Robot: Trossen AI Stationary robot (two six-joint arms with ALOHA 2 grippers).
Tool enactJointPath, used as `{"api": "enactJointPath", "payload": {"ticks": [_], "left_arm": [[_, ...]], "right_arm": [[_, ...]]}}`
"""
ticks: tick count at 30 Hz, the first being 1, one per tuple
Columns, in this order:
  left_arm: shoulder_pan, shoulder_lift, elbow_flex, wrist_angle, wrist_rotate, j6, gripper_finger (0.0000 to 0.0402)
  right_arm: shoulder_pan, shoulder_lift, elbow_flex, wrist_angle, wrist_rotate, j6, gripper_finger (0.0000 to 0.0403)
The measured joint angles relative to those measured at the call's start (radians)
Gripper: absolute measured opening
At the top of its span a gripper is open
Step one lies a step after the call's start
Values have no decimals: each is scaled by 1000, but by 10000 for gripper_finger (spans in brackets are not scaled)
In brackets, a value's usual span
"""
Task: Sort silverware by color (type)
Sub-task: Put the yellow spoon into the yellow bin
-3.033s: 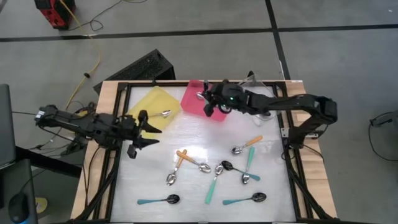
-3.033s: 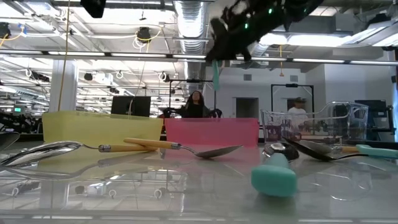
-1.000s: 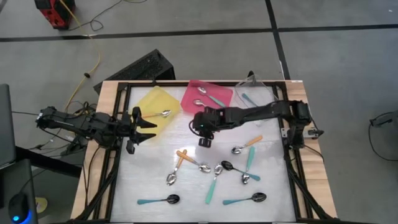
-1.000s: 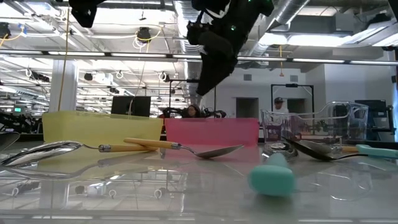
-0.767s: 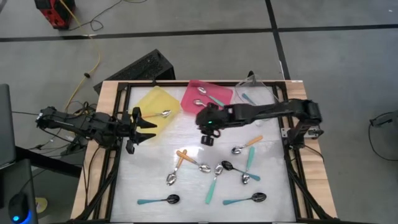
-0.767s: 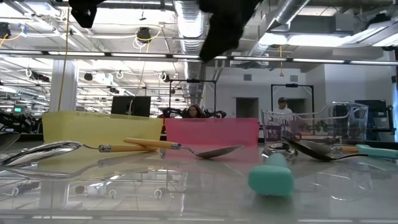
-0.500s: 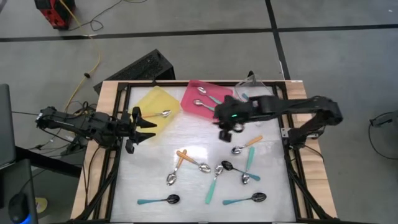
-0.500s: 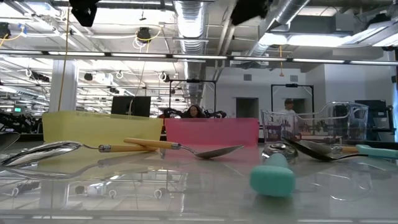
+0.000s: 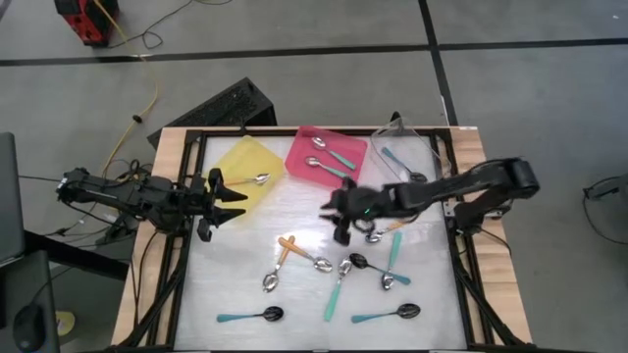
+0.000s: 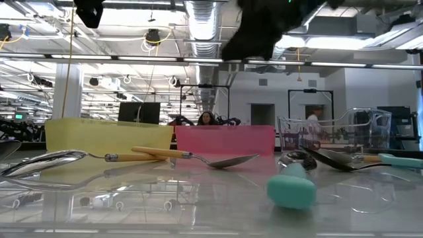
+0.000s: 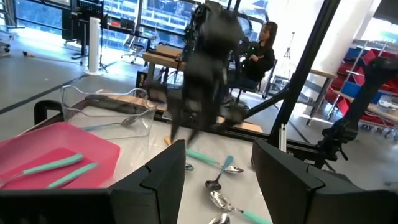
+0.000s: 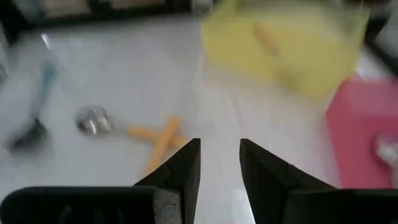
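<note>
The right gripper (image 9: 340, 225) hovers above mid-worktop (image 9: 294, 211), fingers (image 12: 183, 168) slightly spread and empty. The left gripper (image 9: 234, 201) waits beside the yellow tray (image 9: 247, 169), fingers spread. Loose spoons (image 9: 339, 277) lie scattered nearer; two teal ones rest in the pink tray (image 9: 348, 167).

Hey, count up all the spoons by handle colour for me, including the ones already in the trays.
Teal spoons: 8
Orange spoons: 4
Total: 12
</note>
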Motion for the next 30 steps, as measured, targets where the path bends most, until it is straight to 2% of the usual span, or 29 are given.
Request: {"api": "enactJointPath", "payload": {"ticks": [6,11,17,30], "left_arm": [[0,0,0,0,-8,-16,171],[0,0,0,0,-8,-18,171],[0,0,0,-2,-9,-17,171],[0,-27,15,-3,-25,5,171]], "right_arm": [[-16,209,36,0,15,5,136],[-30,253,96,-82,-7,-8,136],[-30,131,157,-238,-6,-42,136],[-18,-305,161,-327,24,-97,136]]}}
